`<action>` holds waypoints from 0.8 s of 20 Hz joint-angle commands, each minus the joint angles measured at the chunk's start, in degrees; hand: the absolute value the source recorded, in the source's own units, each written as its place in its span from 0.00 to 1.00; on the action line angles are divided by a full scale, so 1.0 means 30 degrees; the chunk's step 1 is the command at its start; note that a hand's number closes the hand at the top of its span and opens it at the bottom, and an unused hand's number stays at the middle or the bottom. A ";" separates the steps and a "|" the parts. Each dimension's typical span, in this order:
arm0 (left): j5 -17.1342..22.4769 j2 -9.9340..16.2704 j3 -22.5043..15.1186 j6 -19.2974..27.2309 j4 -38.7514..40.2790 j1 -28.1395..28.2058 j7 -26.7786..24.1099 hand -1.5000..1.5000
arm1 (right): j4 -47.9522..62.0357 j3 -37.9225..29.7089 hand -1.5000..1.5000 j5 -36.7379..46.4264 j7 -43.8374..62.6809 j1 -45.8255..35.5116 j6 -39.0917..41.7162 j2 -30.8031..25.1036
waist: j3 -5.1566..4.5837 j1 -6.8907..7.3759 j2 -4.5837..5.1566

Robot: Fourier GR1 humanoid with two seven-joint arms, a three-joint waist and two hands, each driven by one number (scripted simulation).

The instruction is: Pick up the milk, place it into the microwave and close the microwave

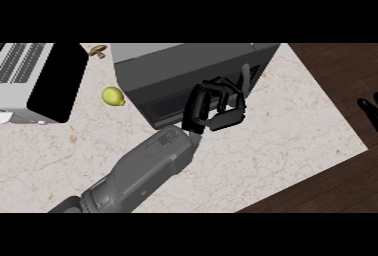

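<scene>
**Left hand up against the microwave's front**

The left hand (214,105) sits near the middle of the view, its grey forearm (140,175) running down toward seven o'clock. The fingers (198,107) are curled, bunched over the front edge of the microwave (184,75), and they look to be touching its dark face. Whether anything is held inside that curl I cannot tell; the hand hides whatever might be there (a curled hand covers a lot).

The milk does not show anywhere I can see, so its place relative to the hand is not something I can give. It may be hidden by the hand or the microwave, but nothing in the view settles that.

Outward from the hand: the microwave is a dark grey box lying from about ten to one o'clock of it. At nine o'clock, just beside the microwave's left side, lies a lemon (112,96) on the pale marble counter (280,140). Farther, at ten o'clock, a small mushroom (98,49) rests near the counter's far edge, beside a white appliance with a black panel (44,80).

At three o'clock, by the right edge over the dark wood floor (332,65), the right hand (368,111) shows, fingers straight, well apart from everything.
</scene>
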 commanded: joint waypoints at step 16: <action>0.1655 -0.0012 0.0026 -0.0418 0.1936 -0.1283 -0.1435 1.00 | -0.0060 -0.0689 0.00 -0.1874 0.1286 -0.0811 -0.0431 -0.1066 | 0.0025 -0.0498 0.0344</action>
